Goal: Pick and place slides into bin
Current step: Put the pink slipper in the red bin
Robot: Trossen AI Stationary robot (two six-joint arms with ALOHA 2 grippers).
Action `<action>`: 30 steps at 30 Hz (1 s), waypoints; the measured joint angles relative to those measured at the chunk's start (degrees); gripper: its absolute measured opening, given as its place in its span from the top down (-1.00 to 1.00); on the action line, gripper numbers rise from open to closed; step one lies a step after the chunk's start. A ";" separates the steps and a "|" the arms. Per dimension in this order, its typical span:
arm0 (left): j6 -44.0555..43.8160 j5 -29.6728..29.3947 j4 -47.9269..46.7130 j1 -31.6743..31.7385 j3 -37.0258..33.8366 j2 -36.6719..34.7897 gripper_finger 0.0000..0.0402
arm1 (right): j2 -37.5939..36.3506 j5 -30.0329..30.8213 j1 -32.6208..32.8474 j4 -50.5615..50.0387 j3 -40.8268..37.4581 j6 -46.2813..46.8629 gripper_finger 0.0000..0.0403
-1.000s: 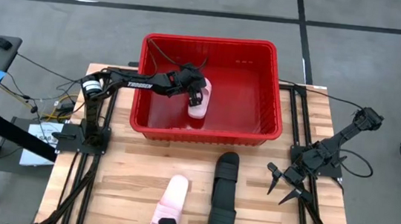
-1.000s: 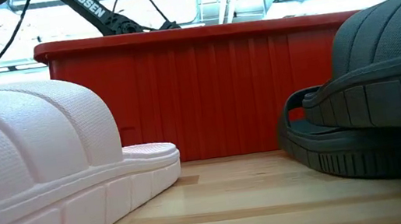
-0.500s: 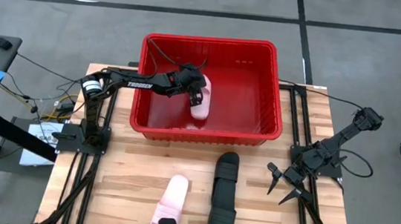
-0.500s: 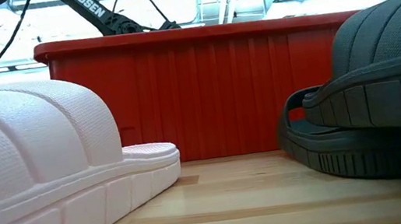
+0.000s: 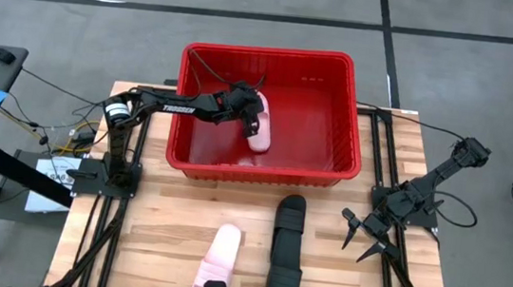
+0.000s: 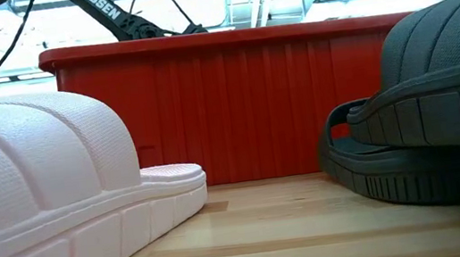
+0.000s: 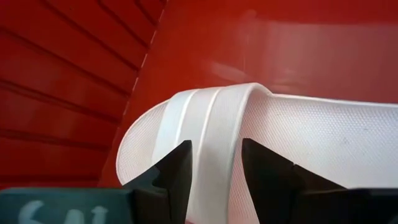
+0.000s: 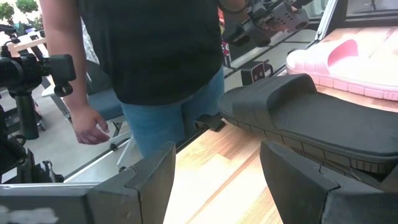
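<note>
The red bin (image 5: 354, 125) stands at the table's far middle. My left gripper (image 5: 251, 119) reaches into the bin and is part open around a pale pink slide (image 5: 259, 132), which also shows in the left wrist view (image 7: 298, 143). A second pink slide (image 5: 219, 257) lies sole-down on the table near the front edge. Two black slides (image 5: 286, 252) lie beside it, one partly on the other (image 6: 427, 119). My right gripper (image 5: 361, 237) is open and empty at the table's right side. My left gripper has the pink slide's wide strap (image 7: 214, 134) between its two fingers (image 7: 177, 177). The fingers come from the table's left, slanting down into the bin. The slide is inside the bin; I cannot tell whether it touches the bin's floor.
The bin's thick rim (image 6: 200, 41) rises just behind the slides on the table. A person (image 8: 155, 62) stands beyond the table's front edge in the right wrist view. The arms' black frames (image 5: 104, 185) run along both sides of the table.
My left gripper has shifted the pink slide a little toward the bin's right wall, inside the bin.
</note>
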 joint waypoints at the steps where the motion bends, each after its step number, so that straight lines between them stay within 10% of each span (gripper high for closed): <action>1: 0.20 0.01 -0.16 0.00 0.00 0.00 0.34 | 0.01 0.01 0.01 0.00 -0.01 0.00 -0.12; 15: 3.65 -0.53 -10.37 -0.52 3.54 0.00 0.34 | 0.01 0.01 0.01 0.00 -0.02 0.00 -0.12; 30: 3.61 11.47 -36.21 -0.33 19.05 0.00 0.34 | 0.01 0.01 0.00 0.00 -0.01 0.00 -0.12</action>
